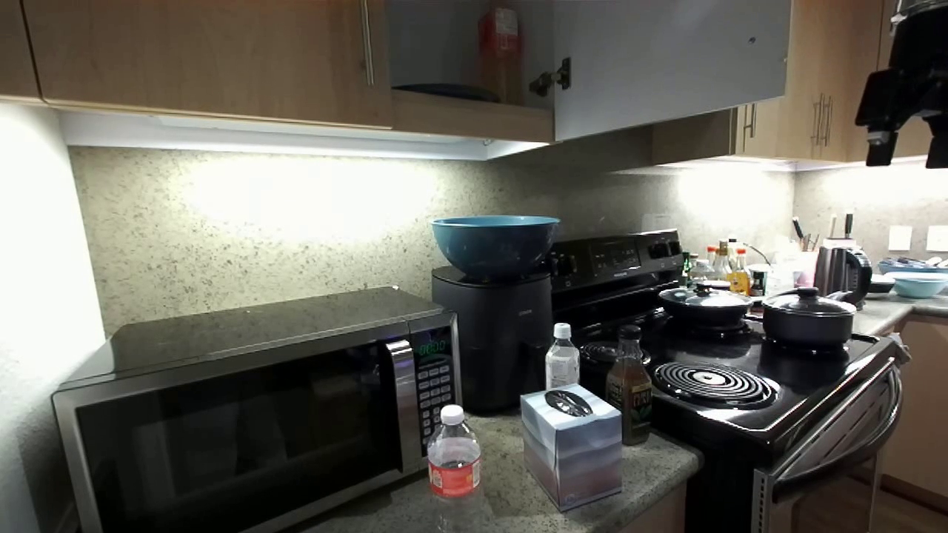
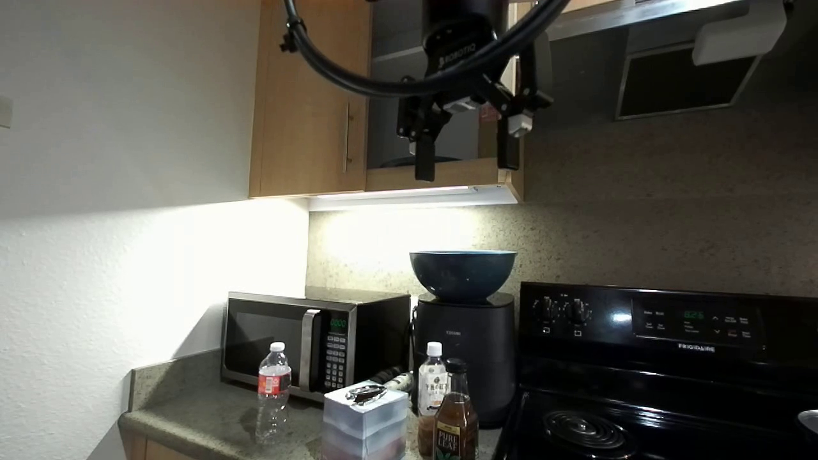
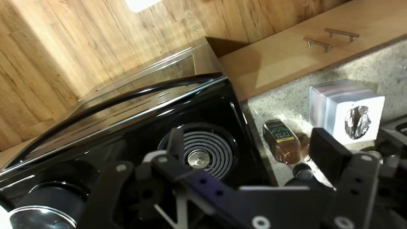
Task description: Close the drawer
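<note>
wrist view: gripper [image 3: 249, 144] wide and empty above the countertop's [image 3: 286, 101] edge beside the stove [image 3: 127, 140]. in an exterior view, the cabinet door [image 1: 670, 66] stands open high above that edge, clear of the gripper. in an exterior view, the cabinet [image 2: 463, 174] gapes. assessed: closing undone; full swing remains.

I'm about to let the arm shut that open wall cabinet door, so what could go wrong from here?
The open hand could slip along the flat cabinet door instead of swinging it shut. The black cable, which loops across the hand in an exterior view, might snag on the door's edge. If the hand dips, it may knock the blue bowl off the black appliance that the bowl sits on.
</note>
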Robot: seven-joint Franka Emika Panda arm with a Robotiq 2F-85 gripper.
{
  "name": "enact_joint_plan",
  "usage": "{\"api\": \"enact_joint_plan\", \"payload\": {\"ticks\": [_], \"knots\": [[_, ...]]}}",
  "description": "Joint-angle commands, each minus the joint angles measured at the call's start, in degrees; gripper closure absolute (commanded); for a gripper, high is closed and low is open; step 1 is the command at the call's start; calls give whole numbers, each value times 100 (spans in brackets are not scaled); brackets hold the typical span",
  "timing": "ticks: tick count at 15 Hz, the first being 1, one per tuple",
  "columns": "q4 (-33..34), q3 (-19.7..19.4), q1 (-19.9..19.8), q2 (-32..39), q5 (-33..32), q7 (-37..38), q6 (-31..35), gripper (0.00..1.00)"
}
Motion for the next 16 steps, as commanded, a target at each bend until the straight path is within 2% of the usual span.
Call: {"api": "enact_joint_plan", "payload": {"ticks": [1, 6, 12, 16], "knots": [[26, -14, -17, 15, -8, 34, 25, 0], [67, -49, -14, 77, 39, 122, 136, 0], [707, -277, -152, 598, 39, 471, 897, 0], [1290, -561, -81, 979, 368, 317, 1175, 0]]}}
